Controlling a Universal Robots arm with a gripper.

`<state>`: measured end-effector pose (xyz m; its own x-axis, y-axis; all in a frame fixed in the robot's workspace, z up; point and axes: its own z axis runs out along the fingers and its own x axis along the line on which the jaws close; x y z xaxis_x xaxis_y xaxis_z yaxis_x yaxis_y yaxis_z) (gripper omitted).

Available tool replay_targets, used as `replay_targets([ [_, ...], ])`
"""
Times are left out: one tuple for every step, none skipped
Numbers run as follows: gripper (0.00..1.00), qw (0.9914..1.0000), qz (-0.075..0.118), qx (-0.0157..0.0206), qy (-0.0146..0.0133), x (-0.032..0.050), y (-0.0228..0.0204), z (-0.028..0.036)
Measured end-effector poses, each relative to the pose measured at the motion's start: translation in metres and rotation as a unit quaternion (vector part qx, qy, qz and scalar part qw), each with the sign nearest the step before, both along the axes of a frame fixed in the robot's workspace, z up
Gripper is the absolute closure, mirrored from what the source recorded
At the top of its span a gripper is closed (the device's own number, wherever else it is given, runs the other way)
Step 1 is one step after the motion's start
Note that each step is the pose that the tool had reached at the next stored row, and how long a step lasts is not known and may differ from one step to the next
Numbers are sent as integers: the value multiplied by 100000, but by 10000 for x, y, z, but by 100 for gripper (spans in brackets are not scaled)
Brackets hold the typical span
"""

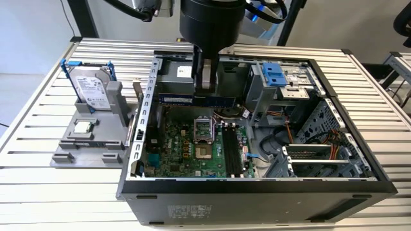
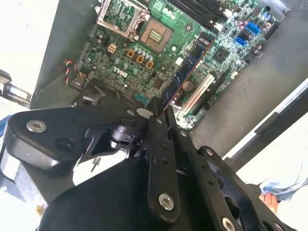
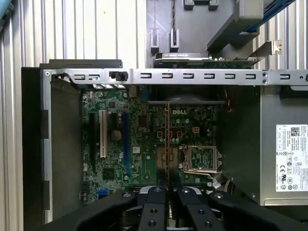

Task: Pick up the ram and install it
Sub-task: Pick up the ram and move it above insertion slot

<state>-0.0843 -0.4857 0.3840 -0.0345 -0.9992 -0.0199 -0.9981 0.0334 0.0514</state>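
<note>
My gripper [image 1: 205,85] hangs inside the open computer case [image 1: 257,190], shut on the ram [image 1: 192,100]. The ram is a long dark blue-green stick held level above the green motherboard [image 1: 186,154], near the case's back wall. In the second wrist view the ram [image 2: 185,72] sticks out edge-on from the closed fingertips [image 2: 155,115] over the board. The first wrist view shows the ram [image 3: 167,139] as a thin line running from the gripper [image 3: 168,190] across the board. The black memory slots [image 1: 232,151] lie lower on the board, towards the exterior view's right of the CPU socket [image 1: 202,127].
A silver hard drive [image 1: 90,91] with blue rails stands on a grey fixture [image 1: 90,144] at the exterior view's left, outside the case. A blue drive cage [image 1: 276,74], cables and a metal bracket [image 1: 314,156] crowd the case's right side. The case walls ring the board.
</note>
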Motion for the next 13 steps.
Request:
replay_targets([
  [100,100000,21,1,0,7,0,0],
  [100,100000,17,4,-4,20,1,-1],
  [100,100000,12,1,-2,38,1,-2],
  [100,100000,13,-7,0,57,0,-2],
  [100,100000,15,-1,-1,76,0,-3],
  [100,100000,17,-1,1,92,0,-3],
  [100,100000,21,1,-1,108,0,-4],
  [100,100000,27,-1,0,128,0,-5],
  [100,100000,27,-5,0,148,0,-5],
  [100,100000,28,-2,0,169,0,-6],
  [100,100000,29,-4,0,189,0,-7],
  [100,100000,32,-3,1,210,0,-8],
  [100,100000,35,-1,0,231,0,-9],
])
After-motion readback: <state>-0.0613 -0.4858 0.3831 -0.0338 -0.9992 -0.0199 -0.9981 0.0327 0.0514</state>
